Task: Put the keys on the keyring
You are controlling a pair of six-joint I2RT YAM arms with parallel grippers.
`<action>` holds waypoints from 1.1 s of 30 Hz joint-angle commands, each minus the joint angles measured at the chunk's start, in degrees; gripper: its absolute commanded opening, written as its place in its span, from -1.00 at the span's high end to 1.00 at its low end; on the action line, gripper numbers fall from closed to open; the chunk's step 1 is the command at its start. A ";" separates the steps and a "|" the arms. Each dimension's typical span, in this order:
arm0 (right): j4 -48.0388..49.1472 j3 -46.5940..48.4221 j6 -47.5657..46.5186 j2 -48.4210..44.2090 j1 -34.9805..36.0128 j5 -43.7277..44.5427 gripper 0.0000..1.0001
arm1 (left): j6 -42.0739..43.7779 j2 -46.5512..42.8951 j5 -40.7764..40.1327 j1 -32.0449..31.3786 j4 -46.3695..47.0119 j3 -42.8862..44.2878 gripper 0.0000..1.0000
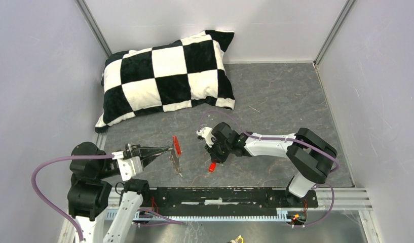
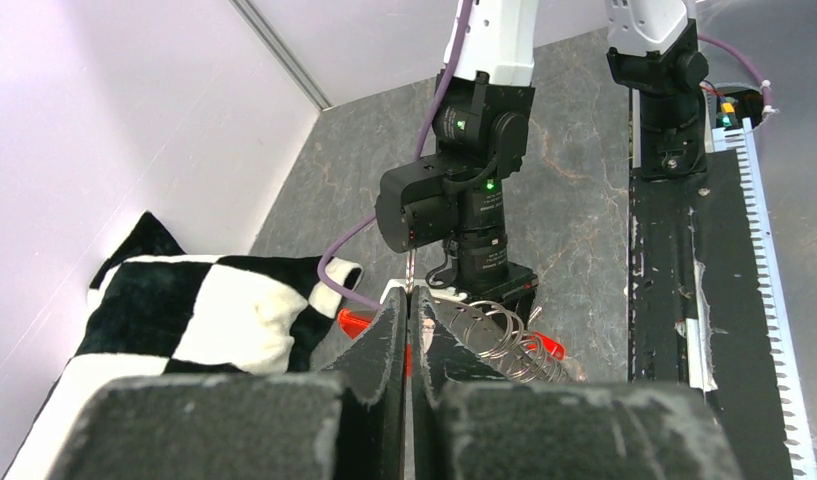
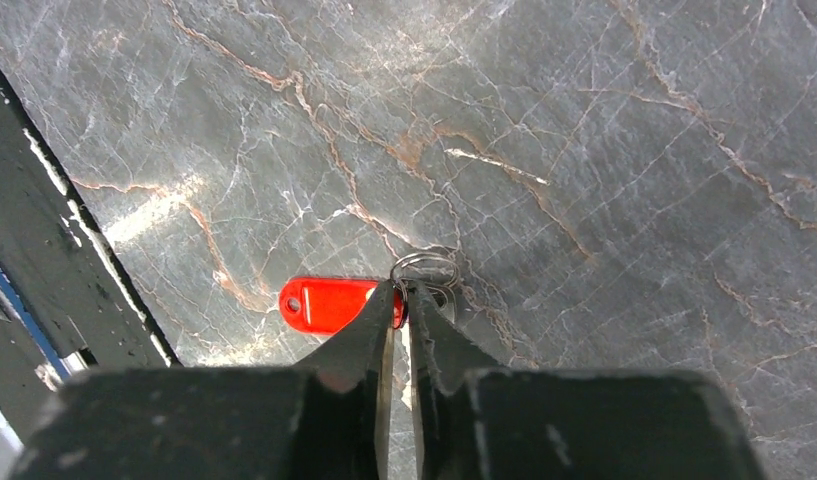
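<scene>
Plausibly the red key (image 3: pixel 329 305), pinched only at its end by the right gripper (image 3: pixel 405 296), twists loose; the left gripper (image 2: pixel 410 300) clamps the keyring (image 1: pixel 177 146).

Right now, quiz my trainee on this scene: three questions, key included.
1. True or false: the checkered pillow lies beside the arms' bases.
2. Which jaws hold the long red fob? A left, B right, C neither.
3. Fill in: the small red piece at the right jaws lies on the ___.
Key: 1 false, it lies at the far left; 2 A, the left jaws; 3 table.
</scene>
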 commanded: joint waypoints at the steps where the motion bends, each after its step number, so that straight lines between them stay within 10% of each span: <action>1: -1.91 -0.36 0.08 0.02 -0.08 0.91 0.82 | 0.17 -0.53 -0.64 0.32 0.57 1.52 0.96; 33: 18.19 -12.76 5.53 -20.66 -0.88 -14.77 0.99 | 11.32 -0.79 2.99 0.32 -6.00 -4.33 0.95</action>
